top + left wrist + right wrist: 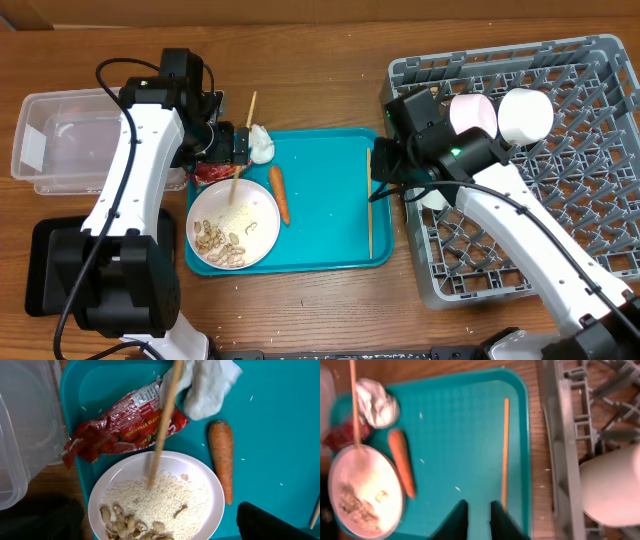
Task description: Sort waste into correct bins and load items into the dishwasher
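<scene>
**WASTE ON THE TRAY, DISHES IN THE RACK**

Seen from overhead on a wooden desk (320, 60): teal serving tray (330, 240) at centre, clear plastic tub (60, 140) at far left, shallow black tray (45, 265) just in front of the tub, grey dish rack (560, 200) at right.

Left hand (160, 520) above the serving tray's rear left corner, fingers spread wide, gripping nothing. Directly beneath, in the wrist view: white plate (200, 475) carrying rice (155, 497) and peanut shells (125, 525). Red snack wrapper (120, 427) crumpled against the plate's far rim, white tissue (207, 387) just beside the wrapper, carrot (222, 457) lengthwise on the teal surface just right of the plate.

In the way: a wooden chopstick (162, 425), tip down in the rice, slanting up across the wrapper and the tissue's edge. Left arm (130, 190) across the tub's right rim and part of the black tray, hiding both from above.

Right hand (479, 520) low over the serving tray's right side, fingertips narrowly parted with only teal between, just beside the far end of a second chopstick (505, 450) flat along the tray's right edge.

Inside the rack, toward the back left: pale-pink bowl (473, 113) and white bowl (525, 115) side by side. A third white dish (432, 198) at the rack's left wall, mostly hidden beneath the right arm (500, 190).
</scene>
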You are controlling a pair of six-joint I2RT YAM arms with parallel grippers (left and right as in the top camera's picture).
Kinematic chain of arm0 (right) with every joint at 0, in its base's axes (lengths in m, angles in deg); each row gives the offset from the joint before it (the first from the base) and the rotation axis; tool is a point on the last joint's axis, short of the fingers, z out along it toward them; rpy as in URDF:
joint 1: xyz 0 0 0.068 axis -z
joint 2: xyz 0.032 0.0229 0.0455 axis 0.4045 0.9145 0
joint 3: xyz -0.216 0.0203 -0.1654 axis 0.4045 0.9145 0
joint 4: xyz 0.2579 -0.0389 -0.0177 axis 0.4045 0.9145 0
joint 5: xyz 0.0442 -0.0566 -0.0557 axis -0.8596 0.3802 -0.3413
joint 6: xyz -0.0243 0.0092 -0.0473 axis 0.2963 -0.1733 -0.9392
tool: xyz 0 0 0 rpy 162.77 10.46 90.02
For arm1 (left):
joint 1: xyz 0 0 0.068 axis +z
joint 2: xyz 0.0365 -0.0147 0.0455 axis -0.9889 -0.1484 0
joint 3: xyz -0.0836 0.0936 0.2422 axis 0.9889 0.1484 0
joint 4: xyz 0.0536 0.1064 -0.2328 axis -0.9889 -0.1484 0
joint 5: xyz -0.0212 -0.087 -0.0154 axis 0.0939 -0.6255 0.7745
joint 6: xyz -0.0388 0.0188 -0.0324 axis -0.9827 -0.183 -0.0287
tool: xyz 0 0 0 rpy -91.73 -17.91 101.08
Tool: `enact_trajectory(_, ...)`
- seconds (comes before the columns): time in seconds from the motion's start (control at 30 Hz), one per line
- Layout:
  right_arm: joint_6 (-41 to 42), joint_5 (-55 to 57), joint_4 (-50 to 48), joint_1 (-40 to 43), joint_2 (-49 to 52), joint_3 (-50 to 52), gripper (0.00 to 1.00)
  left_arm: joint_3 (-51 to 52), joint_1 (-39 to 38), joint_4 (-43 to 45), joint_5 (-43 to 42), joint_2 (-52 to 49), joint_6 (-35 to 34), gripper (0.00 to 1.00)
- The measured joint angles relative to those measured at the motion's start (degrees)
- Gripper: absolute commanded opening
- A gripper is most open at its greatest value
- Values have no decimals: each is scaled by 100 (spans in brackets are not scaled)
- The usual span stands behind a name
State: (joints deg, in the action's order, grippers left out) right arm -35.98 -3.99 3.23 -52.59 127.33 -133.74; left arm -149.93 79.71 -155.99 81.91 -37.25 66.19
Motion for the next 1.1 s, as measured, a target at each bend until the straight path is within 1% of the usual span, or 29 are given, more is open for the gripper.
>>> enact_trajectory(0.07,-111,-33,13,-57,59,9,29,0,0,0,-2,0,0,100)
enact_trajectory(0.27,-181,-46,-273,-337,378,214,30,0,0,2,0,0,0,100)
enact_trajectory(0.43,-120,33,-586,-391,1139,623,30,0,0,-2,0,0,0,100)
enact_trajectory(0.53,-116,-11,-785,-389,1672,664,30,0,0,0,0,0,0,100)
enact_trajectory(0.67,-70,-37,-837,-389,2052,669,30,0,0,0,0,0,0,100)
enact_trajectory(0.73,-52,-35,-841,-389,2164,669,24,0,0,0,0,0,0,100)
enact_trajectory(0.83,-42,-37,-846,-389,2223,664,8,0,0,0,0,0,0,100)
enact_trajectory(0.87,-20,-48,-848,-389,2229,664,4,0,0,2,0,0,0,100)
enact_trajectory(0.97,15,-105,-780,-393,2229,634,4,0,0,0,0,0,0,100)
enact_trajectory(1.1,-2,-144,-459,-393,2214,496,4,0,0,0,-2,0,0,100)
